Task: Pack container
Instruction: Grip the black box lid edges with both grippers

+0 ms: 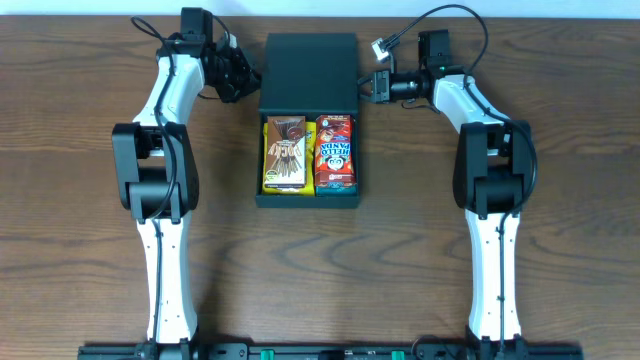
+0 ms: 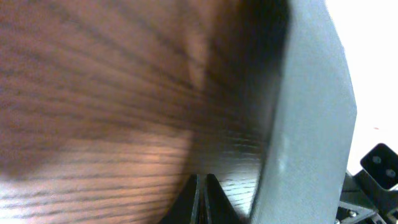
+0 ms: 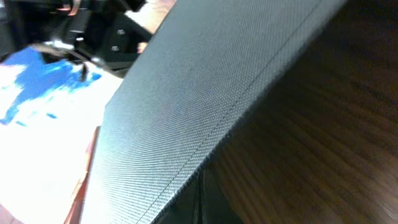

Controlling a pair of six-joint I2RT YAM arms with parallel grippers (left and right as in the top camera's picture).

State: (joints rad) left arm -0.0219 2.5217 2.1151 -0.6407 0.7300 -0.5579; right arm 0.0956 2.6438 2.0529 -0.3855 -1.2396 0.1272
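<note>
The dark container (image 1: 308, 200) lies at the table's middle with its flap lid (image 1: 310, 75) folded back on the far side. Inside lie a brown-and-yellow snack packet (image 1: 285, 152) and a red Hello Panda packet (image 1: 335, 152). My left gripper (image 1: 240, 82) is at the lid's left edge. In the left wrist view its fingers (image 2: 202, 182) are shut with nothing between them, low over the wood beside the lid (image 2: 305, 124). My right gripper (image 1: 372, 85) is at the lid's right edge. Its fingers (image 3: 200, 190) are shut, tucked under the lid's edge (image 3: 205, 93).
The brown wooden table (image 1: 90, 250) runs all round the box. Both arms reach up either side of the container from their bases at the near edge. Cables hang by the right wrist (image 1: 400, 40).
</note>
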